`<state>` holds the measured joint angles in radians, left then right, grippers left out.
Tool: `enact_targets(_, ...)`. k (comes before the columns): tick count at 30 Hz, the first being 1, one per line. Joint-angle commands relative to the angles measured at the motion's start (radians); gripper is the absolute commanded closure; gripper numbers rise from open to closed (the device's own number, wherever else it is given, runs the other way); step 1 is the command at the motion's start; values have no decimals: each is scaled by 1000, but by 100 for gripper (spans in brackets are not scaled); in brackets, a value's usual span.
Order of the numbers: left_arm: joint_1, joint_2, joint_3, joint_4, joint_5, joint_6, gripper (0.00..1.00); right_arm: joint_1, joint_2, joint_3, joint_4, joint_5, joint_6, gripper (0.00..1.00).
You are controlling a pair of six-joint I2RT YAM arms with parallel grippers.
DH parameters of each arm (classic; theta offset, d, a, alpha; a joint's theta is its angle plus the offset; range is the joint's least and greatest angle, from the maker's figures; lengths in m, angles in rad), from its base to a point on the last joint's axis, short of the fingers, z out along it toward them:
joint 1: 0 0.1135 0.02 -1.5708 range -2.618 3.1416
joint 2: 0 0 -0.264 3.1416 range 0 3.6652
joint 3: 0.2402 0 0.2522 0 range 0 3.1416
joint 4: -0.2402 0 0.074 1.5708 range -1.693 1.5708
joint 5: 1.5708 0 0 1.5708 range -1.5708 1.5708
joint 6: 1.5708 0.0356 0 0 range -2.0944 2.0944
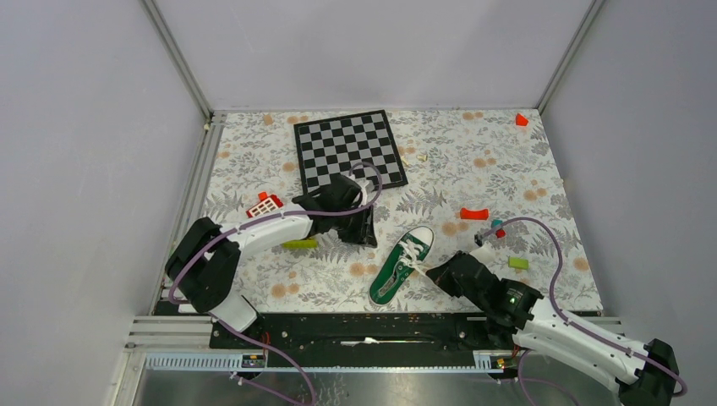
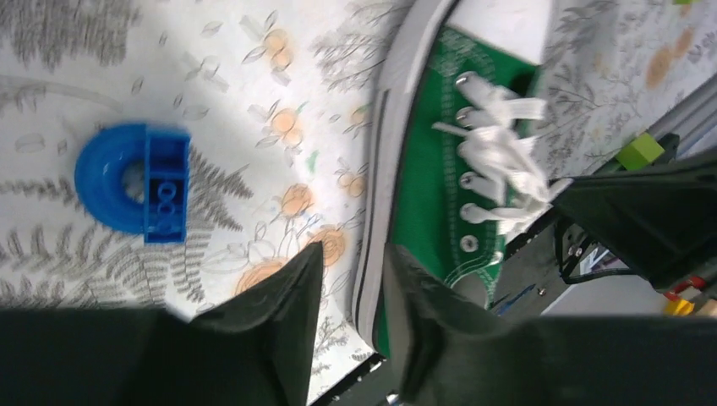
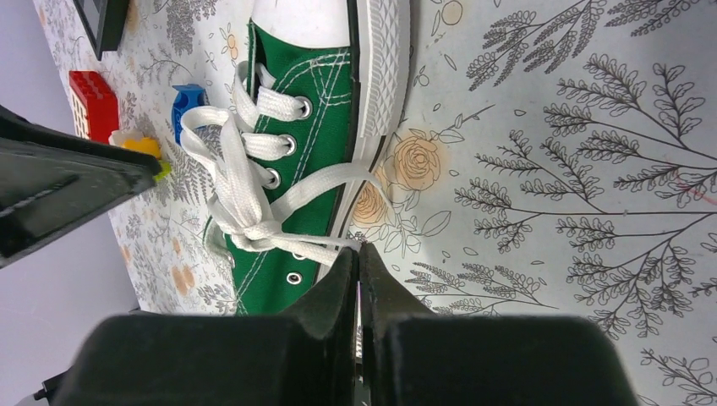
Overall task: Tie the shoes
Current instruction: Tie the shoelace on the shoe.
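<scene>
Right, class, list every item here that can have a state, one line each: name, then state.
sneaker, upright on its sole
laces, knotted over the tongue, one strand drawn out sideways
left end effector, slightly open, holding nothing
right end effector, shut on a strand of the laces

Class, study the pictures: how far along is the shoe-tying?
Done: the laces on the shoe seem to cross in a first knot. In hand: the right gripper pinches one lace end beside the sole; the left gripper is open, holding nothing. Left: no tidy bow shows yet.
</scene>
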<state>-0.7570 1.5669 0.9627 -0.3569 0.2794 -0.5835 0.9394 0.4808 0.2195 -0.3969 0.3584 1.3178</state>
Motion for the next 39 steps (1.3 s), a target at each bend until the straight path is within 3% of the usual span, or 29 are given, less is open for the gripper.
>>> enact_targets(1,-26,-6,131,88,80,-7,57,-8,21,25,10,50,-9,100)
enact_targets(8,-84,126,234,69,69,-74,42,-9,21,27,9,53,-8,100)
enact_targets(17,-95,232,288,90,100,-145,44,-9,29,30,9,51,-6,100)
enact_targets(20,-94,248,294,95,112,-148,50,-10,26,29,10,51,-5,100)
enact_targets(23,-96,250,287,105,123,-152,63,-10,21,27,9,53,-4,100)
enact_targets(28,-95,244,276,116,134,-156,100,-10,19,22,10,55,-2,100)
enact_targets(39,-73,101,186,68,45,-136,100,-10,-36,27,-48,104,7,100)
